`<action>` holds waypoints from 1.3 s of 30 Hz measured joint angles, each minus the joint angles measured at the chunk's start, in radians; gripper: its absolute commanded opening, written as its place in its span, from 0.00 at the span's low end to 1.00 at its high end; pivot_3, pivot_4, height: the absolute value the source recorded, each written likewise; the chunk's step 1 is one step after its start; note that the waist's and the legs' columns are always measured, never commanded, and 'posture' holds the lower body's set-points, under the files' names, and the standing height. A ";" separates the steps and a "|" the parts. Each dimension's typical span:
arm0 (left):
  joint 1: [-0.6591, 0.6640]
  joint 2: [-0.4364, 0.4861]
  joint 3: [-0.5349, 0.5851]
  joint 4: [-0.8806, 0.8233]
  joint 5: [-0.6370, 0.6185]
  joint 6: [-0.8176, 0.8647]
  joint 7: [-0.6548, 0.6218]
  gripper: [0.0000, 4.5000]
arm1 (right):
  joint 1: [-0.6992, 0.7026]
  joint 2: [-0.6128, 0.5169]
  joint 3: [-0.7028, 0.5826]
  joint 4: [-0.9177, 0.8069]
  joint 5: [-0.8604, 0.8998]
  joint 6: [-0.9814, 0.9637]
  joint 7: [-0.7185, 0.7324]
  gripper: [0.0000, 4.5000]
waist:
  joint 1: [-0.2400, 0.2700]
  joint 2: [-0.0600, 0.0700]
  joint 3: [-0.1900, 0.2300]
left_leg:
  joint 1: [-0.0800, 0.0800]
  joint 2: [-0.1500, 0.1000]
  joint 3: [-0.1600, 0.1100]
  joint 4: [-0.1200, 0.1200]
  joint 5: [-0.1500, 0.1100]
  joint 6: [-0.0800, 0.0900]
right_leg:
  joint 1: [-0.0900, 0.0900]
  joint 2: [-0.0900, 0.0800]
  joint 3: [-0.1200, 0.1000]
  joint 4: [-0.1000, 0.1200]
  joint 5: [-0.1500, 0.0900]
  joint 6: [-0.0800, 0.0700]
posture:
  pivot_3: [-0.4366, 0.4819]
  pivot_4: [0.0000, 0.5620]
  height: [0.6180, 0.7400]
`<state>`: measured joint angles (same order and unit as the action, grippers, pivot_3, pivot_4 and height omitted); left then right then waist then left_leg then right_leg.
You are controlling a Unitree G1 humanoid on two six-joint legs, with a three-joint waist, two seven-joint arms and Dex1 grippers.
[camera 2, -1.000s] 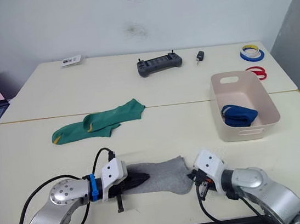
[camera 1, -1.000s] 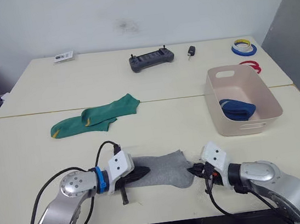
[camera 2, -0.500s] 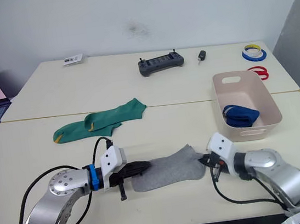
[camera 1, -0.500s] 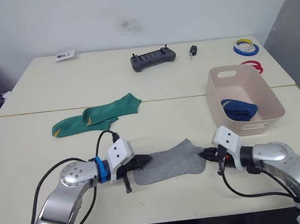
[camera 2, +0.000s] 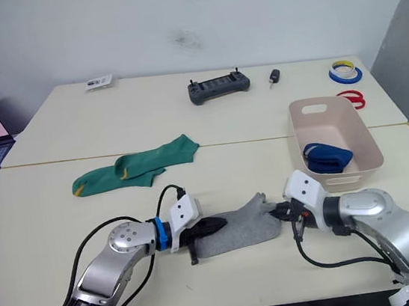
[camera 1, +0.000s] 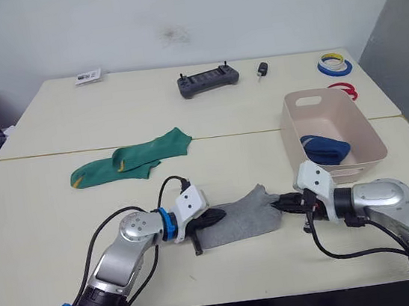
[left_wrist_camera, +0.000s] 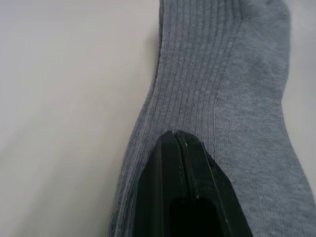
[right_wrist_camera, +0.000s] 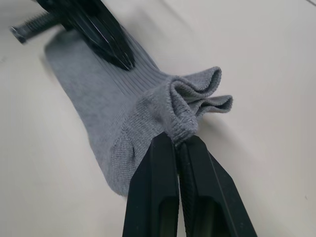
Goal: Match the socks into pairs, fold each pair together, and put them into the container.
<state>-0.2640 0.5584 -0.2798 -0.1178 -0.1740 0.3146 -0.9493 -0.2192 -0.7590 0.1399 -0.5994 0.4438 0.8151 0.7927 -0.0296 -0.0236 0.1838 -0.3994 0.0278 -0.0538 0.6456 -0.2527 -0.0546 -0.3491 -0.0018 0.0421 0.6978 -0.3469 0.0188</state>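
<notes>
Change: both grippers now closer together, soft grey ankle socks (camera 1: 243,219) bunched shorter.
Left gripper (camera 1: 214,216): pinched on foot, toward toe end.
Right gripper (camera 1: 279,202): clamps cuff end.
Location: front table (camera 1: 61,209), beside pinkish-beige plastic bin (camera 1: 368,139).

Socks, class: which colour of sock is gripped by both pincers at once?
The grey socks, pinched at either end by the left pincer and right pincer. The green socks lie untouched; the blue socks sit in the bin.

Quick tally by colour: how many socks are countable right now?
Green socks: 2, overlapping on the table.
Grey socks: 2, stacked; two cuffs show.
Dark blue bundle: 1 in the container; sock count hidden.
Total: 4 socks plus 1 bundle.
</notes>
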 measured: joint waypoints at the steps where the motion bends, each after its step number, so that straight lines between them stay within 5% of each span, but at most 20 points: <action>1: -0.002 -0.006 0.000 0.005 0.003 -0.005 0.001 0.00 | -0.008 0.008 0.000 -0.016 0.023 0.027 -0.002 0.01 | 0.000 0.000 0.000 | 0.000 0.000 0.000 0.000 0.000 0.000 | 0.000 0.000 0.000 0.000 0.000 0.000 | 0.48 0.27 1.00; 14: 0.011 -0.014 0.012 0.004 -0.002 -0.014 0.001 0.00 | -0.124 0.276 0.121 0.001 0.165 0.300 -0.175 0.01 | -0.001 0.000 0.000 | 0.000 0.000 0.000 0.000 0.000 0.000 | -0.001 0.000 0.000 0.000 0.000 0.000 | 0.48 0.27 1.00; 25: 0.107 0.151 0.164 -0.117 -0.124 0.099 -0.065 0.00 | -0.144 0.286 0.174 0.083 0.121 0.258 -0.183 0.01 | -0.003 0.000 0.000 | 0.000 0.001 0.000 -0.001 0.000 0.000 | -0.002 -0.001 0.001 0.000 0.000 0.000 | 0.48 0.27 1.00; 39: 0.133 0.118 0.133 -0.113 -0.108 0.091 -0.039 0.00 | -0.186 0.380 0.265 0.160 0.063 0.241 -0.200 0.01 | -0.003 0.000 0.000 | 0.000 0.001 0.000 -0.001 0.000 0.000 | -0.002 -0.001 0.000 0.000 0.000 0.000 | 0.48 0.27 1.00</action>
<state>-0.1308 0.6766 -0.1471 -0.2306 -0.2819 0.4052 -0.9888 -0.4052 -0.3787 0.4048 -0.4394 0.5066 1.0560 0.5925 -0.0323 -0.0233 0.1837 -0.3998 0.0288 -0.0540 0.6448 -0.2527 -0.0545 -0.3513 -0.0024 0.0421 0.6983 -0.3469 0.0187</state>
